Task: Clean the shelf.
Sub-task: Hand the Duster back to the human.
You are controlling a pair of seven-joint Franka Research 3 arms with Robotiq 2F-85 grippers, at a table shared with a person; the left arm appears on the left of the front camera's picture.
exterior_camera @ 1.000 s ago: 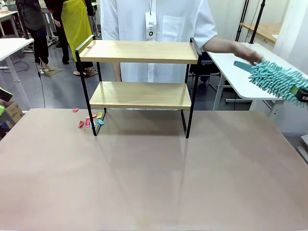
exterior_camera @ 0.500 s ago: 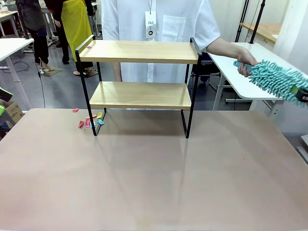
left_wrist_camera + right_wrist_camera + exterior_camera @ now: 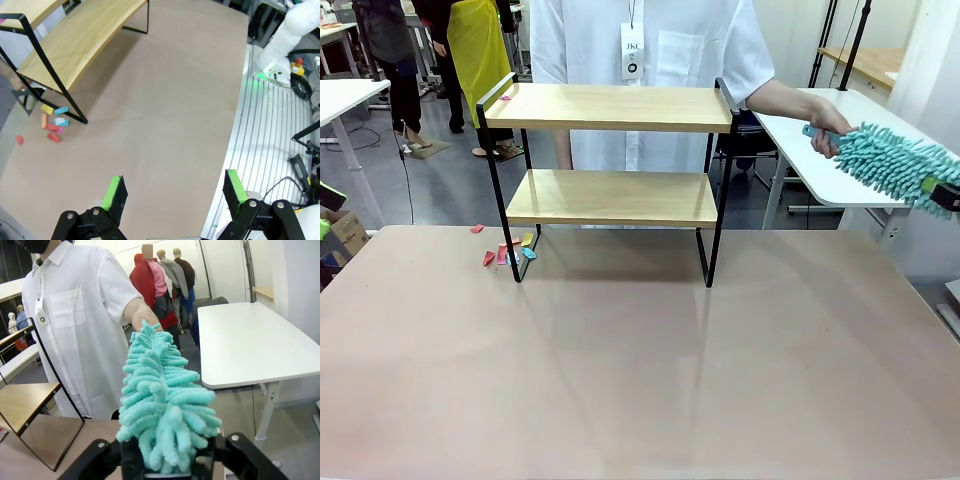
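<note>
Front view: the shelf [image 3: 610,175] stands at the far edge of the table [image 3: 640,360], a little toward its far left corner, with 2 light wooden boards in a black frame. Small coloured scraps [image 3: 507,252] lie on the table around the foot of the shelf's left legs. A person in a white shirt stands behind the shelf, and the person's hand [image 3: 828,124] grips the handle end of a teal fluffy duster [image 3: 888,162], held in the air off the table's far right corner, over a white side table [image 3: 840,150]. The duster's other end meets the right gripper [image 3: 948,195] at the picture's right edge.

Left wrist view: the left gripper [image 3: 174,192] hangs over the table with its 2 green-padded fingers spread wide and nothing between them. The shelf sits at the upper left, the coloured scraps beside its leg.

Right wrist view: the duster rises straight up out of the right gripper, between its fingers, and its far tip reaches the person's hand. The strands hide the pads, so I cannot tell whether the fingers pinch the duster or stand loose around it. The shelf shows at the left edge.
</note>
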